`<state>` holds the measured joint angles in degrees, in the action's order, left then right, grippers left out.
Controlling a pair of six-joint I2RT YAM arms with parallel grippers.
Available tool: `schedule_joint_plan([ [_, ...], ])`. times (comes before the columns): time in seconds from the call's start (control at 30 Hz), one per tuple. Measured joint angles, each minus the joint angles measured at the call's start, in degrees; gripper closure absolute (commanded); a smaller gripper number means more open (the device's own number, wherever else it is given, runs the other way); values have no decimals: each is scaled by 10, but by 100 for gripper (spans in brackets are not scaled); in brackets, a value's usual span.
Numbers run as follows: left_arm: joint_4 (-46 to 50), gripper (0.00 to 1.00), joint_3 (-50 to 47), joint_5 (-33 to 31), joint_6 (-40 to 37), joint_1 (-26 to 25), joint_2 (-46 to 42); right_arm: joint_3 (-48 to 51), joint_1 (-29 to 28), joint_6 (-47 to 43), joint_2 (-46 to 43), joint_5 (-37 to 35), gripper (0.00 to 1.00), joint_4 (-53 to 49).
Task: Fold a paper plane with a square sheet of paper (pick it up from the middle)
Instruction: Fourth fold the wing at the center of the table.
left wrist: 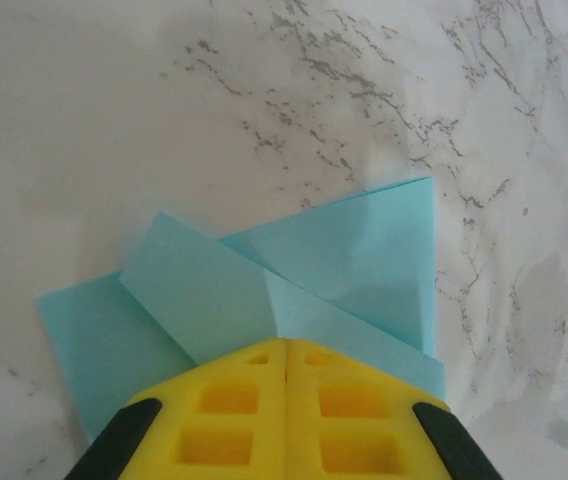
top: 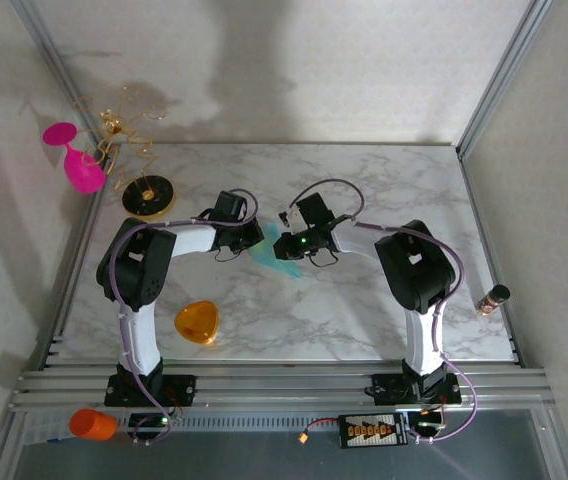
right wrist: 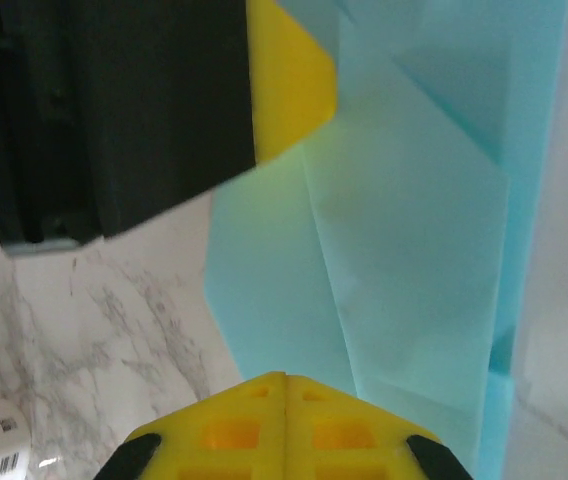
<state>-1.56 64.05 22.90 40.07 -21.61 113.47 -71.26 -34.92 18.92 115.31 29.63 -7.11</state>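
Near the middle of the top view, both arms reach inward over the marble table [top: 384, 190] and meet nose to nose above the paper sheet [top: 274, 260], which lies flat on the surface between them and partly beneath their tips. The left gripper [top: 252, 238] comes in from the left of that frame and the right gripper [top: 286, 248] from the right, so the sheet is worked from two opposite sides at once. One tip can then pin the paper while the other firms a crease. In the left wrist view, the yellow fingers [left wrist: 234, 410] sit together with only a seam between them at the bottom centre. The teal sheet fans out just ahead of and under them, with overlapping flaps folded in toward a centre line. The right wrist view shows the same posture: its yellow fingers [right wrist: 234, 430] are pressed together at the bottom edge, with the paper running up the frame from beneath them. The other arm's yellow tip rests on the paper at the upper left. I judge that the left closed tip is bearing down on the folds while the right is most likely pinching the paper. Whether any layer is caught between the left pads cannot be told. The sheet is only part-folded, not yet a slim dart, so more creasing seems needed. The orange piece [top: 196, 322] lies well apart, toward the lower left.
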Motion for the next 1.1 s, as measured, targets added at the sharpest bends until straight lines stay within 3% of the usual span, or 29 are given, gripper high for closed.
schedule_joint_plan([
  [0.47,26,95,23,-1,1,0,11,-18,0,-21,34,-11,95,-22],
  [1.1,38,95,30,-3,2,0,15,155,22,-28,-89,-12,95,3],
])
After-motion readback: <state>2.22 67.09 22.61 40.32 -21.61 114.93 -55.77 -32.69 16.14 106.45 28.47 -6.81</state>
